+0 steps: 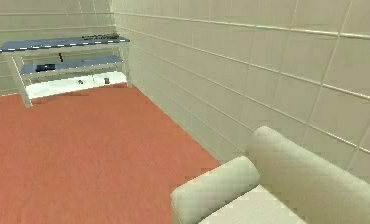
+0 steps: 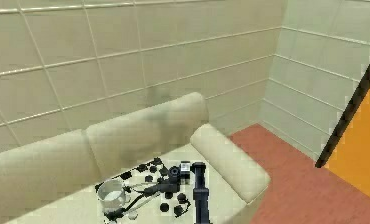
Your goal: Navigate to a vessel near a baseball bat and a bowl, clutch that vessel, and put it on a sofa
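Against the sofa seat, at the gripper tip: small round pale vessel. Cannot tell whether held or resting there. Probably light, stiff, smooth, perhaps breakable; best gripped across the rim, kept level.

You see a sofa and a table in a tiled room.
The cream sofa sits at the bottom right, beside the pale wall. Across the red floor, the white table with shelves stands at the top left, small dark things on top.
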